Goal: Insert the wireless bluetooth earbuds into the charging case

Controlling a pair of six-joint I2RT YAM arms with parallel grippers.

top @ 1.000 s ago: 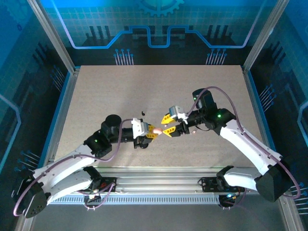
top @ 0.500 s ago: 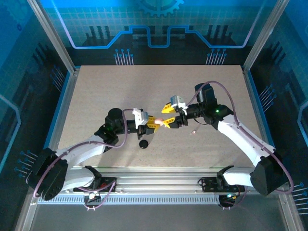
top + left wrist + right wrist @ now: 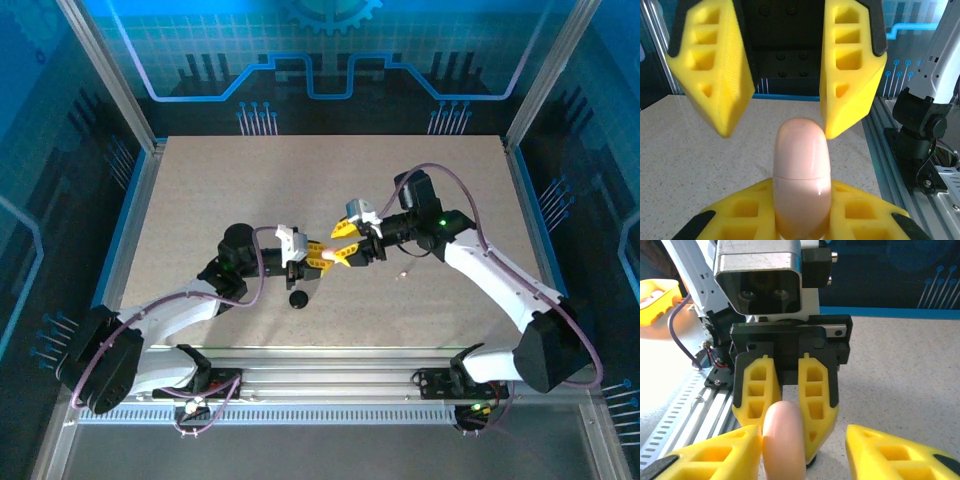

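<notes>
A pink, egg-shaped charging case [image 3: 801,170] with its lid seam closed sticks out of my left gripper [image 3: 801,217], which is shut on its base; they meet above the table's middle [image 3: 327,256]. My right gripper [image 3: 805,452] faces it, open, its fingers either side of the case's tip [image 3: 782,440]. One right finger [image 3: 715,455] touches the case, while the other stands apart from it. A tiny whitish earbud [image 3: 402,272] lies on the table under the right arm.
A small round black case [image 3: 298,299] lies on the speckled tabletop [image 3: 200,190] just below the left gripper. An aluminium rail [image 3: 330,365] runs along the near edge and frame posts stand at the sides.
Both grippers have moved away from the near edge with the pink case, which uncovered the black case on the table. The right gripper has slid closer over the pink case's tip.
</notes>
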